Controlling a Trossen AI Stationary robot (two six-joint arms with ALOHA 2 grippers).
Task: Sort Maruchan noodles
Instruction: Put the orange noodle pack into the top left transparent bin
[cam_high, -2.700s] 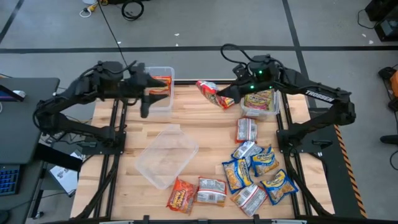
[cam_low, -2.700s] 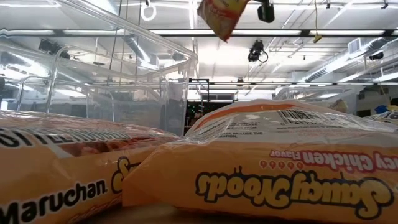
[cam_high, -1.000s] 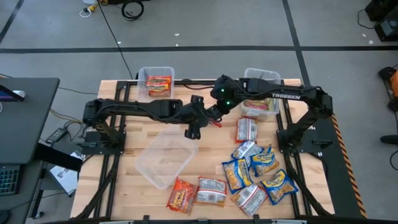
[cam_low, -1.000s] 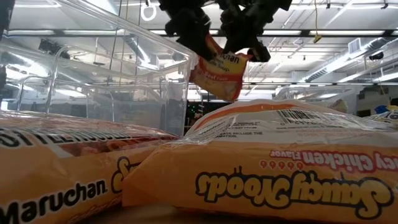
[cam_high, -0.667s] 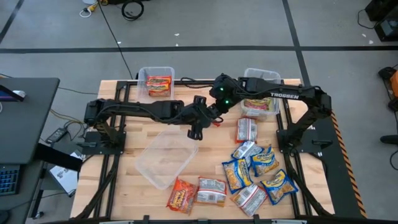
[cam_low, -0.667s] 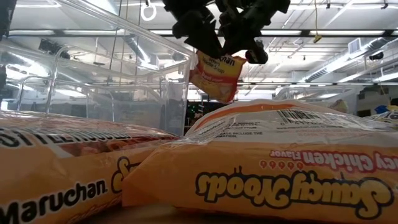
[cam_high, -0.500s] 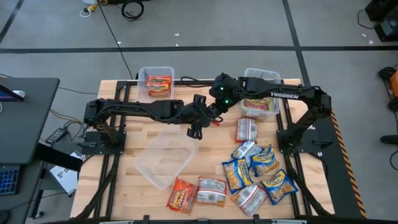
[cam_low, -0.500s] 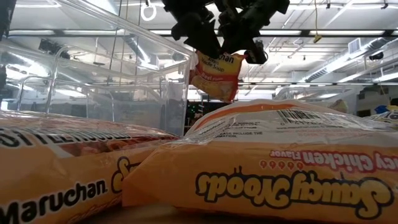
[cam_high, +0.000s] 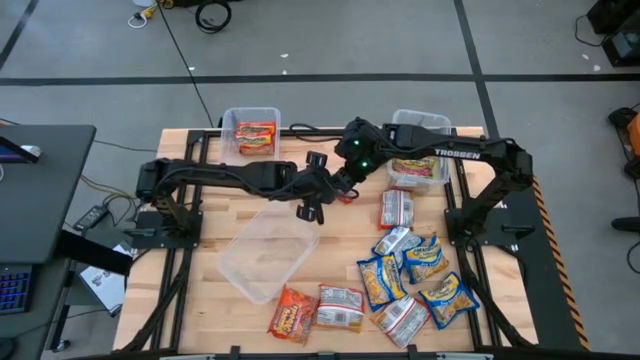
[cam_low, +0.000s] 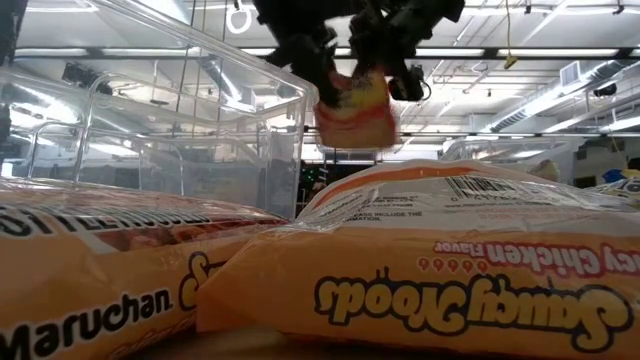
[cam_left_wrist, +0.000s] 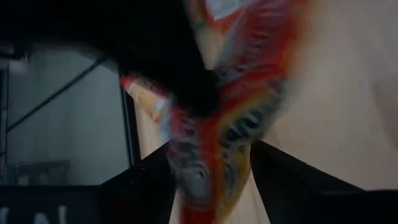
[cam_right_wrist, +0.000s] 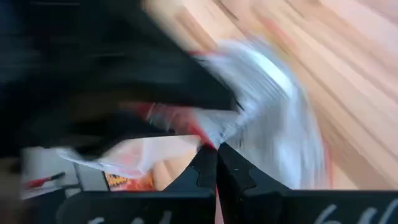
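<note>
One orange-red Maruchan noodle packet hangs in the air over the middle of the table, and both grippers meet on it. My left gripper reaches in from the table's left and has the packet between its fingers. My right gripper comes from the far right and is shut on the packet's edge. In the high view the two grippers hide almost all of the packet. My left gripper has the packet's crinkled body between its two part-open fingers, which stand on either side of it. The fingers slant down from the table's left. The packet is lifted clear of the table. My right gripper pinches a red-edged end of the packet between its shut fingers. It slants down from the table's far right. The packet's silvery face spreads out beyond the fingers, clear of the wood.
A clear bin at the far left holds orange-red packets; another at the far right holds packets too. A third clear bin lies askew near the middle. Loose packets cover the near right; two lie at the near edge.
My left gripper has brought its part-open fingers around the packet that hangs from my right gripper. The packet hung long and tilted a second ago; it now looks shorter and bunched between the two grippers. Both arms have come down lower.
</note>
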